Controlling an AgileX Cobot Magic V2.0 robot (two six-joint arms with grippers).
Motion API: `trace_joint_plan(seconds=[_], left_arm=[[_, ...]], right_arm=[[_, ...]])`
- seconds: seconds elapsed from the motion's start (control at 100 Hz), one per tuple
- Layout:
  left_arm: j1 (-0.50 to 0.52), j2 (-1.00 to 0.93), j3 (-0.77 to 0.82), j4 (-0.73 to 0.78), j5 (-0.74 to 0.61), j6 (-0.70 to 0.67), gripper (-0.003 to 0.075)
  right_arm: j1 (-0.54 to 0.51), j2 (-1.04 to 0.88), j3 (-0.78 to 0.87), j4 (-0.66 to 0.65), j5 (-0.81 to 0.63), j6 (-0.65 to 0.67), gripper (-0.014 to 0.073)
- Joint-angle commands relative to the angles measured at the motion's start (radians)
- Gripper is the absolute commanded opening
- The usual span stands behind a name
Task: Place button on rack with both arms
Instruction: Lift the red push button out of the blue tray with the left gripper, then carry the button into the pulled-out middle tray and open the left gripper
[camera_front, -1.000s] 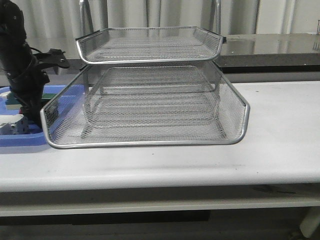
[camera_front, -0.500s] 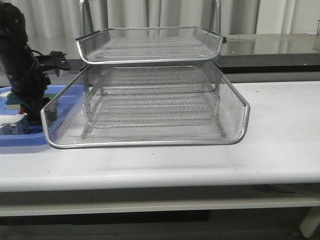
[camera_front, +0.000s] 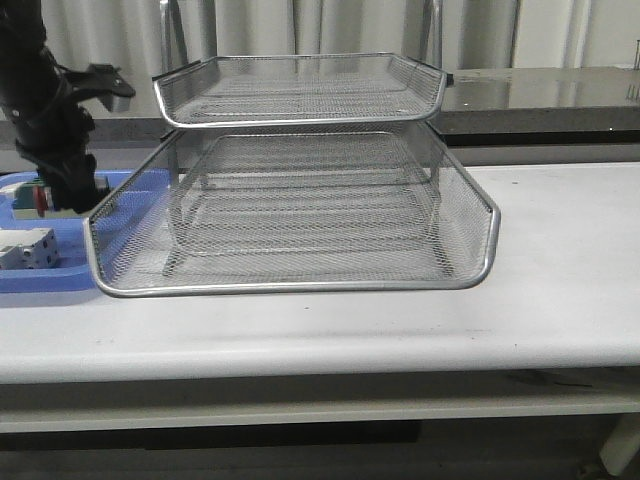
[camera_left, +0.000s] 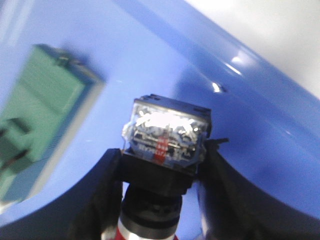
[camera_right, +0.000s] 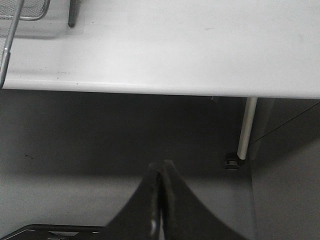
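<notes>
Left gripper (camera_left: 160, 200) clamps the button (camera_left: 165, 145) above the blue tray (camera_front: 60, 272), beside the rack (camera_front: 300, 200). Right gripper (camera_right: 161, 200) hangs closed above the table (camera_right: 200, 50).

Red marking on the button (camera_left: 167, 140) body too blurred to read, no other text

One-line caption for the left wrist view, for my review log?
Left hand shut on the button, held above the blue tray, green block lying nearby.
</notes>
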Motion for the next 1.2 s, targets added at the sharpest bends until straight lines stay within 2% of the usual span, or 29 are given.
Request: trace_joint_plan(seconds=[0.0,0.58,0.82,1.01,1.19], left_arm=[[0.012,-0.123,-0.06,-0.034,0.014,-0.02,-0.002],[0.046,-0.421,-0.072,-0.29,0.342,-0.02,-0.002],[0.042,-0.511,-0.048,-0.415,0.342,-0.054,-0.002],[-0.033,-0.583,0.034,-0.421,0.342,-0.063,-0.002],[-0.166,-0.607,0.144,-0.42,0.342,-0.063,-0.002]], right_arm=[[0.004,0.003,-0.036,-0.009,-0.052,-0.004,-0.0071],[0.004,0.003,-0.036,-0.009,-0.052,-0.004,-0.0071],[0.004,0.003,-0.036,-0.009,-0.052,-0.004,-0.0071],[0.004,0.003,-0.036,-0.009,-0.052,-0.004,-0.0071],[0.004,0.003,-0.036,-0.009,-0.052,-0.004,-0.0071]])
